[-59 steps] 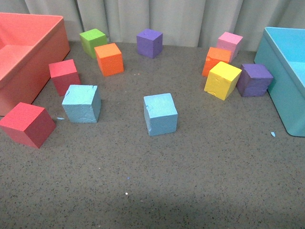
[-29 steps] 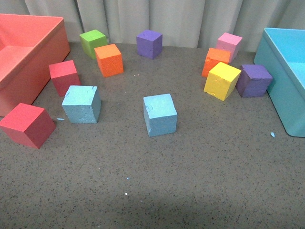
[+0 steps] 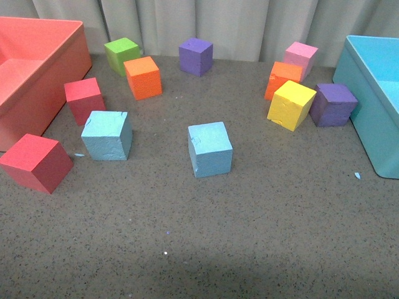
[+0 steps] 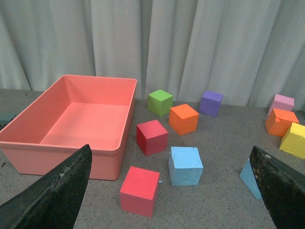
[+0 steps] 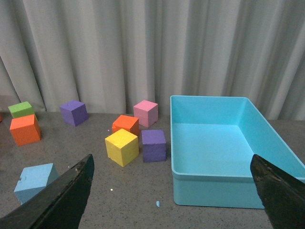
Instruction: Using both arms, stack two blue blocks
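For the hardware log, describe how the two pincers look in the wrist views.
The left pincer and right pincer each show two matte black, wedge-shaped fingers tapering to points, scuffed with pale speckles. No cables or markings visible; front view shows neither arm.

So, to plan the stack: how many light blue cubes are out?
2. The left blue cube sits beside a red cube; the central blue cube sits alone mid-table. None seems hidden.
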Robot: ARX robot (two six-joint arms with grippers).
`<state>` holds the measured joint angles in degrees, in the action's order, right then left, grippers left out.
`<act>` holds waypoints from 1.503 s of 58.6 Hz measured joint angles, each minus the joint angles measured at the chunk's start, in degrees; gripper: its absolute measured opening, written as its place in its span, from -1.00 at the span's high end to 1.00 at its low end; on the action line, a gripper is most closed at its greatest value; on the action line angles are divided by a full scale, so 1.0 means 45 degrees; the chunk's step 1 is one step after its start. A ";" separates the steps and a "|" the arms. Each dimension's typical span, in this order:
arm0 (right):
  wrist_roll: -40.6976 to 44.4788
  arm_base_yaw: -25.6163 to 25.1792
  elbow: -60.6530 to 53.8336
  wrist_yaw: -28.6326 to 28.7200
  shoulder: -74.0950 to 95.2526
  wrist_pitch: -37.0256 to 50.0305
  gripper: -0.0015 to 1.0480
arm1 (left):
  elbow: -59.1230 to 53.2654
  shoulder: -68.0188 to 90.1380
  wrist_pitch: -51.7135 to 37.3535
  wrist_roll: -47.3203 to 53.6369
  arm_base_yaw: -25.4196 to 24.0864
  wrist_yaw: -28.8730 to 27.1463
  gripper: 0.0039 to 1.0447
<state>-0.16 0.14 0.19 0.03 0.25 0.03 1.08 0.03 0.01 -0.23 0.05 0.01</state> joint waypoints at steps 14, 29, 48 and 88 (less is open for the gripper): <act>0.0010 0.0000 0.0000 0.0005 -0.0005 0.0000 -0.82 | 0.2215 0.7868 -0.0593 -0.2098 0.0884 -0.1515 -0.88; 0.0010 0.0000 0.0000 0.0005 -0.0010 0.0000 -0.82 | 0.6159 1.6160 -0.2637 -0.2317 0.2234 -0.0792 -0.88; 0.0010 0.0000 0.0000 0.0005 -0.0010 0.0000 -0.82 | 1.1963 2.3139 0.0583 -0.2166 0.1928 -0.0641 -0.88; 0.0010 0.0000 0.0000 0.0005 -0.0010 0.0000 -0.82 | 1.6145 2.7200 0.2730 -0.2419 0.1739 -0.0151 -0.88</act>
<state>-0.12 0.14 0.19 0.05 0.21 0.03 73.73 122.43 12.29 -11.11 7.88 -0.67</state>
